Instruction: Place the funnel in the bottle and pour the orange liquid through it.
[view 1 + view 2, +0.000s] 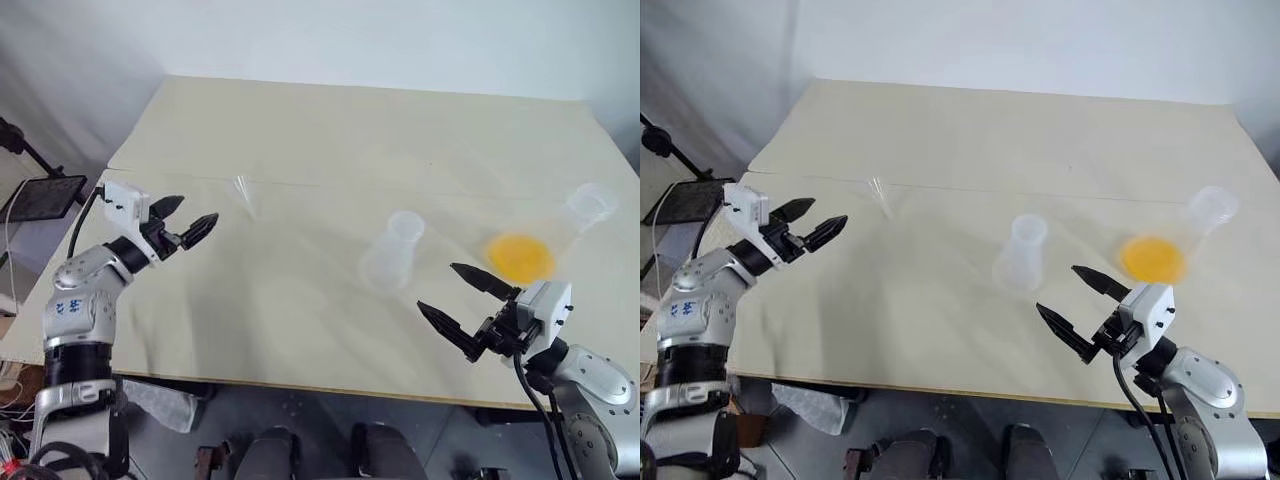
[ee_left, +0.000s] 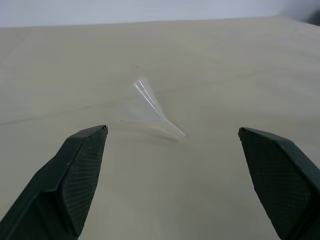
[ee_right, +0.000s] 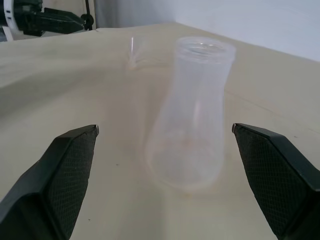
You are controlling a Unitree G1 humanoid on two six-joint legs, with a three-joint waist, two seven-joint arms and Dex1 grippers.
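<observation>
I judge the task at its first step: picking up the funnel. My right end effector [image 1: 468, 298] hangs released near the desk's front edge, facing the upright bottle [image 1: 392, 250]. My left end effector [image 1: 186, 223] is released, aimed at the funnel [image 1: 245, 194] lying on its side just ahead. Next I must advance and close on it gently. The orange liquid [image 1: 519, 256] sits in a clear flask [image 1: 588, 206] at right. The desk [image 1: 330, 130] is beige; a pale wall [image 1: 400, 40] stands behind.

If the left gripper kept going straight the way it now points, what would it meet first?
Most likely the funnel, which lies on the table just ahead, between the open left gripper's jaws. Depth is hard to judge.
</observation>
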